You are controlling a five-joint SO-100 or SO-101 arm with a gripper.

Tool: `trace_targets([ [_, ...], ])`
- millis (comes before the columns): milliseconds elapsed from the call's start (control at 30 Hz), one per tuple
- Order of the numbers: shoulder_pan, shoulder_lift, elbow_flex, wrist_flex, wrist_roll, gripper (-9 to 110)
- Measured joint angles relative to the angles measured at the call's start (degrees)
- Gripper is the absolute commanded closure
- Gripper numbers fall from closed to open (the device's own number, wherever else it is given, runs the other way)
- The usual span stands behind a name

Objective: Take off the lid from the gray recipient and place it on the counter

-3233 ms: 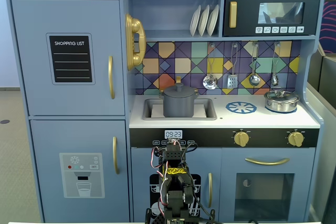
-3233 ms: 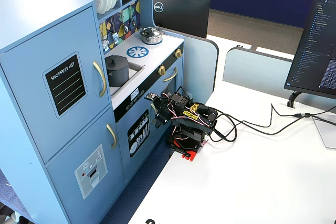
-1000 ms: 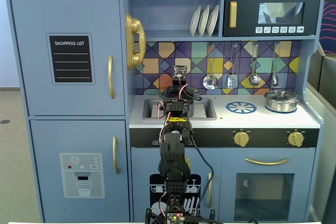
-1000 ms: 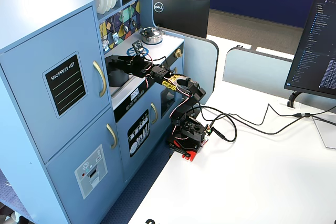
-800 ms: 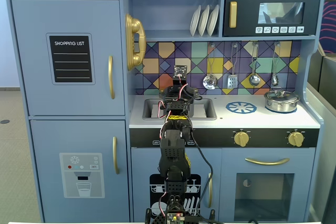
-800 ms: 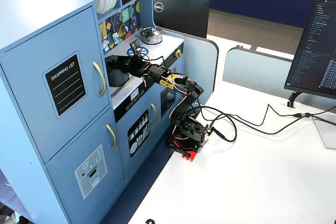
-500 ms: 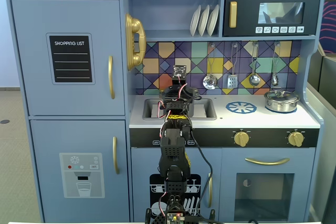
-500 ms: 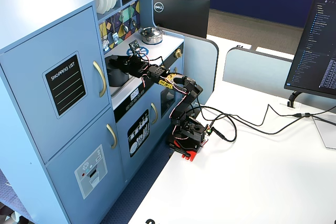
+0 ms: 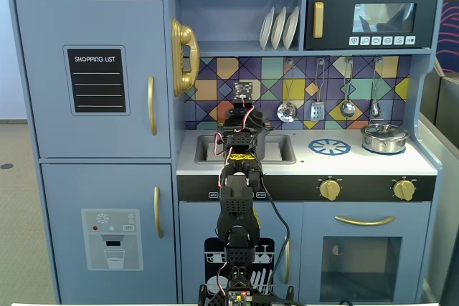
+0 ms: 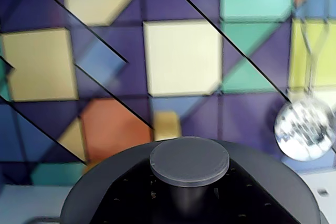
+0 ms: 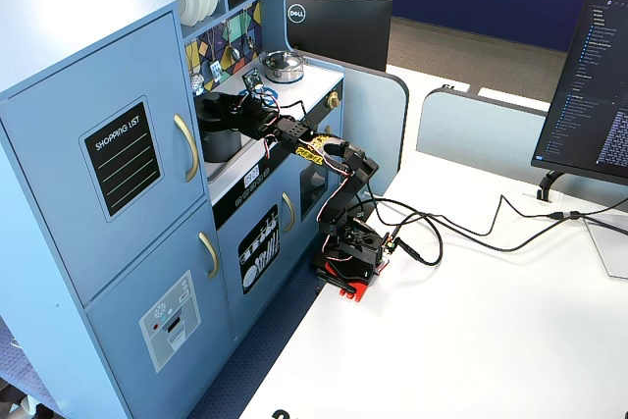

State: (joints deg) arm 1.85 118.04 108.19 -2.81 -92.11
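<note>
In the wrist view the lid (image 10: 100, 187) fills the bottom edge, its round flat knob (image 10: 189, 160) very close to the camera. Black jaws flank the knob's stem with no gap, so my gripper (image 10: 189, 203) looks shut on it. In a fixed view from the side my gripper (image 11: 228, 107) sits on top of the gray recipient (image 11: 216, 144), which stands in the sink cut-out of the white counter (image 11: 294, 85). In a fixed view from the front my arm and gripper (image 9: 242, 130) hide the pot. Whether the lid still touches the pot's rim cannot be told.
A shiny silver pot (image 9: 384, 137) stands at the counter's right end, past the blue burner print (image 9: 329, 147). Utensils (image 9: 287, 111) hang on the tiled backsplash just behind the sink (image 9: 280, 150); a ladle (image 10: 304, 129) shows at the wrist view's right.
The arm rose from its folded rest pose and reached over the sink to the pot. Over the last second the gripper end has crept slightly upward at the lid's knob.
</note>
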Motion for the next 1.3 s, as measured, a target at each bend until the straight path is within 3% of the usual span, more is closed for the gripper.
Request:
trace_targets([
  [200,2.72,0.18,-0.18,0.0,-0.88,102],
  [867,26.54,1.23,-2.46,1.32,1.76,102],
  [1300,31.99,-2.72,7.56,-8.44,2.9,102],
])
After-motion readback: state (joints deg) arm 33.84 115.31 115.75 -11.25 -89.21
